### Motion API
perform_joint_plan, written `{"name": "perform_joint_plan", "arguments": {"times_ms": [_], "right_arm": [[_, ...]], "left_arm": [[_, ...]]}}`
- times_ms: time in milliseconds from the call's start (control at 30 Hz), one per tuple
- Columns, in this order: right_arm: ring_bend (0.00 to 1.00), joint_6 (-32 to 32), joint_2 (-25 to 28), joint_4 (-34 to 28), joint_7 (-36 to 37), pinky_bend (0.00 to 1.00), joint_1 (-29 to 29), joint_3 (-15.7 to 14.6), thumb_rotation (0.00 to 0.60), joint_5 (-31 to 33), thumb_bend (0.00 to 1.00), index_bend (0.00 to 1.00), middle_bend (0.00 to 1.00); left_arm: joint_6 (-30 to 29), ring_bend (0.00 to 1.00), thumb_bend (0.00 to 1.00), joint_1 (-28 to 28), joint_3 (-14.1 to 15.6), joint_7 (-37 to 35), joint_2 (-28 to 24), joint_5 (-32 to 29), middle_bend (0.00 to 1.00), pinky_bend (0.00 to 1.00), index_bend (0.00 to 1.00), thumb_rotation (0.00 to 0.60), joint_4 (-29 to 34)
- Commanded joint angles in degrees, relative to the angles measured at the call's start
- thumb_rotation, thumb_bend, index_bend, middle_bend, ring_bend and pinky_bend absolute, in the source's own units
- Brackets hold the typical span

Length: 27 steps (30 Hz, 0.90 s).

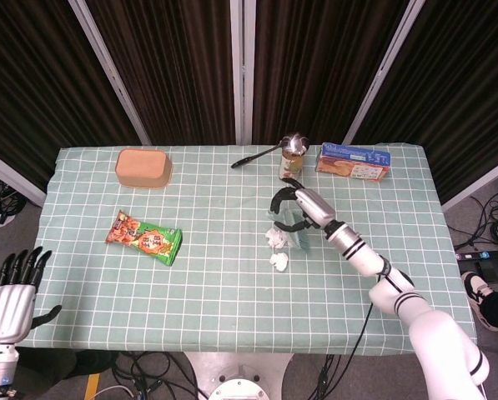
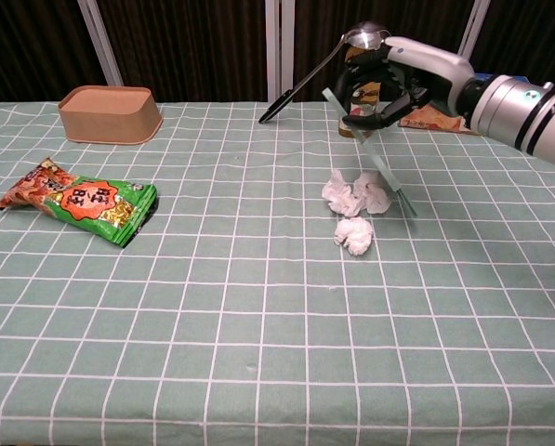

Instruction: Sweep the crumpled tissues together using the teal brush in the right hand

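My right hand [image 1: 297, 205] [image 2: 389, 82] grips the teal brush [image 2: 377, 165] [image 1: 297, 232], which slants down and to the right to the tablecloth. Three crumpled white tissues lie close together at the brush's left side: one [image 2: 338, 192] on the left, one [image 2: 372, 195] touching the brush, and one [image 2: 355, 234] nearer me. In the head view the tissues [image 1: 275, 239] [image 1: 279, 261] sit just left of the brush. My left hand [image 1: 13, 292] hangs off the table's left front corner, fingers apart, holding nothing.
A green and red snack bag [image 2: 77, 200] lies at the left. A tan box [image 2: 110, 112] stands at the back left. Behind the right hand are a bottle [image 1: 291, 166], a black-handled ladle [image 2: 319, 70] and an orange and blue carton [image 1: 353, 162].
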State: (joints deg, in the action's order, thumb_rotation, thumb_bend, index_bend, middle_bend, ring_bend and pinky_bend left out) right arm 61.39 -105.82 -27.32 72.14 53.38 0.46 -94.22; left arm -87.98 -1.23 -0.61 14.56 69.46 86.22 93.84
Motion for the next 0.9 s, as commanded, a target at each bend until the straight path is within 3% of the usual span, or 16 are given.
{"name": "perform_joint_plan", "arguments": {"times_ms": [33, 400, 567, 800, 900], "right_arm": [[0.28, 0.6, -1.2, 0.4, 1.9, 0.06, 0.3, -1.0, 0.600, -0.8, 0.44, 0.68, 0.65], [0.28, 8.5, 1.8, -6.6, 6.6, 0.06, -2.6, -4.0, 0.600, -3.7, 0.44, 0.68, 0.65], [0.28, 10.8, 3.4, -9.5, 5.7, 0.06, -3.9, -3.2, 0.600, -2.8, 0.44, 0.68, 0.65], [0.28, 16.9, 9.7, -15.1, -3.0, 0.06, -8.1, -1.7, 0.600, -1.4, 0.44, 0.68, 0.65], [0.28, 15.4, 14.6, -20.1, -8.7, 0.06, -10.4, -3.1, 0.600, -0.8, 0.44, 0.68, 0.65]], "left_arm": [[-0.1, 0.00, 0.12, 0.1, 0.1, -0.1, 0.1, -0.1, 0.03, 0.00, 0.08, 0.600, -0.1], [0.2, 0.00, 0.12, -0.2, 0.0, -0.8, 0.5, 0.3, 0.03, 0.00, 0.08, 0.600, -0.9], [0.2, 0.00, 0.12, -0.2, 0.0, -1.0, 0.5, 0.4, 0.03, 0.00, 0.08, 0.600, -1.1], [0.1, 0.00, 0.12, -0.5, -0.2, -1.4, 0.6, 0.8, 0.03, 0.00, 0.08, 0.600, -1.4], [0.2, 0.00, 0.12, -0.6, -0.2, -1.7, 0.6, 0.9, 0.03, 0.00, 0.08, 0.600, -1.7]]}}
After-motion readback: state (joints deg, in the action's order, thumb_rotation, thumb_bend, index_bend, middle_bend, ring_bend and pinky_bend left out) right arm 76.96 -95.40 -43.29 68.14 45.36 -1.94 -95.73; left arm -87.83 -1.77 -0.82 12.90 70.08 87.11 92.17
